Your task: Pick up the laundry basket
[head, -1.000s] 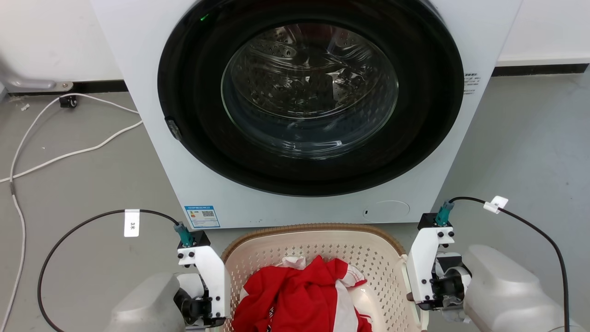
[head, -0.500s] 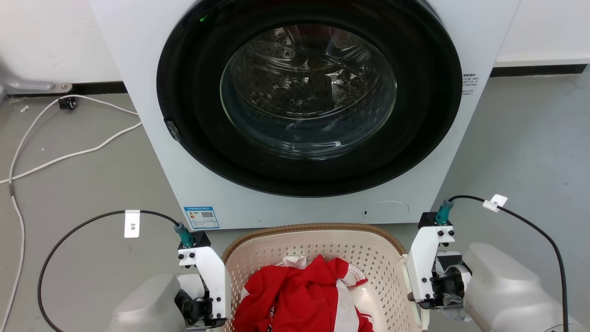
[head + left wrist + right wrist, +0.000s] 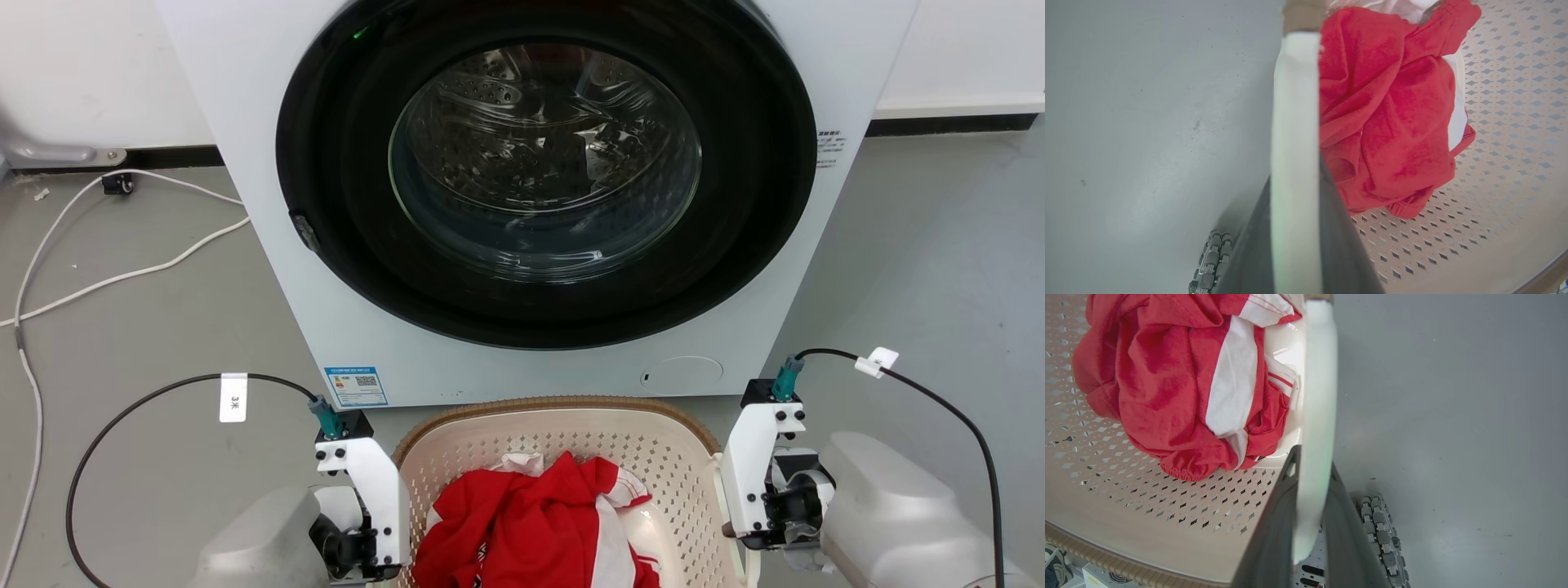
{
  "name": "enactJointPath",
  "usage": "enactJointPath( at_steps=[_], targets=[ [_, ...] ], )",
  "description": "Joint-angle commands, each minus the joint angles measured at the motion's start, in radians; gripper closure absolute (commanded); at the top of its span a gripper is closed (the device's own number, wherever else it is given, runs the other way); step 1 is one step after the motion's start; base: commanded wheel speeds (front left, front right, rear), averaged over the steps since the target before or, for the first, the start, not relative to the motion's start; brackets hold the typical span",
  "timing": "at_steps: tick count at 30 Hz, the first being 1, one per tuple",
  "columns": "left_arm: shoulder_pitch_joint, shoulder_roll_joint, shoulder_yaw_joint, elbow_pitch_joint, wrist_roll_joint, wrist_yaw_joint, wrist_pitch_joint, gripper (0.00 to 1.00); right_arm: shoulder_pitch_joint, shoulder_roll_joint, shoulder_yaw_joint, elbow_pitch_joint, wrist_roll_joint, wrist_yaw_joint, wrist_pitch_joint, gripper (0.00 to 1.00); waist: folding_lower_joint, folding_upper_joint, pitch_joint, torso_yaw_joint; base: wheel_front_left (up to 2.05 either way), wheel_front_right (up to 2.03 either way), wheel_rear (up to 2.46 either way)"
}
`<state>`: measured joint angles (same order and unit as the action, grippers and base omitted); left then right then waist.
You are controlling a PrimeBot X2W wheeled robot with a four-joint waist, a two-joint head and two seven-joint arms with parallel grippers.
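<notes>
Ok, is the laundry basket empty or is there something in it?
Not empty: a crumpled red-and-white garment lies in the laundry basket, covering part of its perforated floor.

Checking my 2 arms. Left forearm (image 3: 261, 539) and right forearm (image 3: 890, 506): smooth, pale-grey, rounded shells. Each wrist has a white bracket, left bracket (image 3: 375, 482) and right bracket (image 3: 751, 461), with small black screws, topped by a black block and a teal plug (image 3: 324, 416). 1 black cable (image 3: 273, 375) loops from each plug. Left tag (image 3: 233, 396) is white, printed "3米". Right tag (image 3: 876, 360) is smaller and white, text unreadable. Fingers (image 3: 1343, 253) are long, dark, matte. Wheel (image 3: 1380, 535) is ringed with grey rollers.
</notes>
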<state>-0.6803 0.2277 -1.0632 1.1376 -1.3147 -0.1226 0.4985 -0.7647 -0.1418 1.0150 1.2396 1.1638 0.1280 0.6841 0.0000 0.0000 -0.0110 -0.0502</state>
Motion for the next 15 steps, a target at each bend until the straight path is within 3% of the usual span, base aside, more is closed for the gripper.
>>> enactJointPath(
  at_steps=[1, 15],
  targets=[
    [-0.003, -0.02, 0.001, -0.02, -0.005, -0.014, -0.007, 1.0, -0.006, 0.025, 0.001, -0.007, 0.012, 0.005, 0.004, 1.0, 0.0, 0.0, 0.0, 0.0, 0.0, 0.0, 0.0],
    [-0.009, -0.016, -0.021, -0.024, -0.021, -0.014, -0.026, 1.0, -0.002, 0.033, 0.004, -0.003, 0.025, 0.005, 0.02, 1.0, 0.0, 0.0, 0.001, -0.003, 0.0, 0.0, 0.0]
  ],
)
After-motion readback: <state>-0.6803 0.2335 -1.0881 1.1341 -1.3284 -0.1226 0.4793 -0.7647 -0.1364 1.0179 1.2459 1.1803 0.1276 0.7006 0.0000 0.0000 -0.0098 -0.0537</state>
